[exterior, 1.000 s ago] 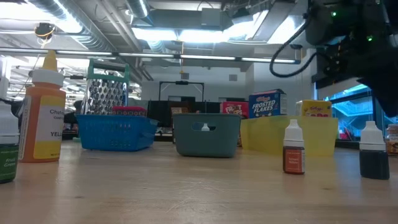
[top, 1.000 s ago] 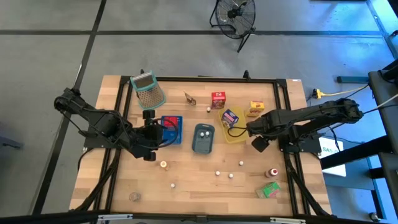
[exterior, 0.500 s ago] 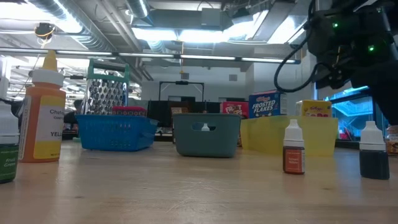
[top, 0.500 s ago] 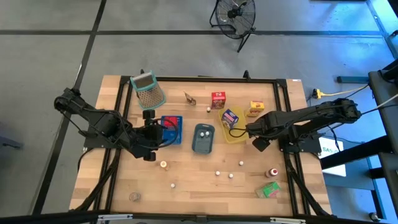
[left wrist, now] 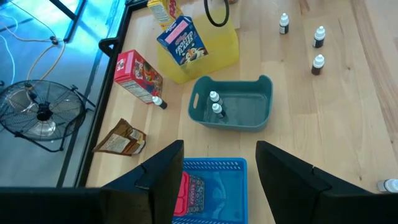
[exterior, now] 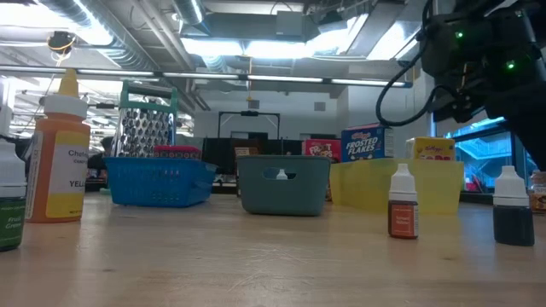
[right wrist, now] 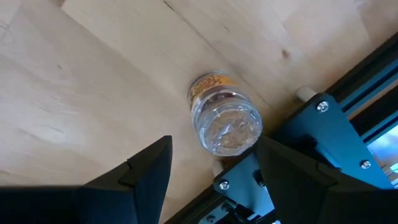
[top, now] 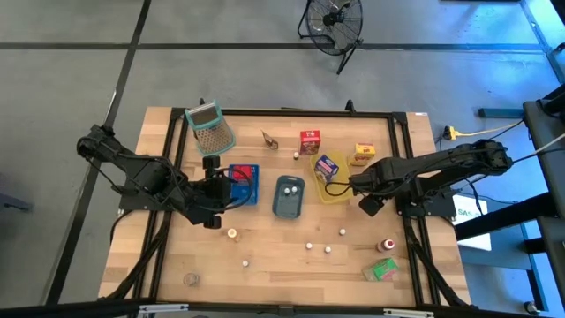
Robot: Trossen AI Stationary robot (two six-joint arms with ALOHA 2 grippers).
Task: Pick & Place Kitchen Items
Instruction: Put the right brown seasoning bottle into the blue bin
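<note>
My right gripper (right wrist: 214, 180) hangs open near the table's right rail, pointing steeply down, above a clear spice jar (right wrist: 227, 121) that stands on the wood beyond its fingertips. My left gripper (left wrist: 221, 186) is open above the blue tray (top: 244, 184), which has a pink item in it (left wrist: 180, 186). A blue-purple carton (top: 327, 165) stands in the yellow tray (top: 334, 187). Two small white-capped bottles (left wrist: 215, 103) stand in the grey-blue tray (top: 288, 196). A red carton (top: 309, 141) and a yellow carton (top: 364, 155) stand at the far side; a green carton (top: 381, 269) and a red-capped bottle (top: 386, 246) are near right.
The green-rimmed grater (top: 210, 128) stands at the far left with a brown bag (top: 269, 140) beside it. Several small bottles (top: 318, 247) stand scattered on the near half. A yellow squeeze bottle (exterior: 58, 162) stands near left. Black frame rails (right wrist: 323, 130) edge the table.
</note>
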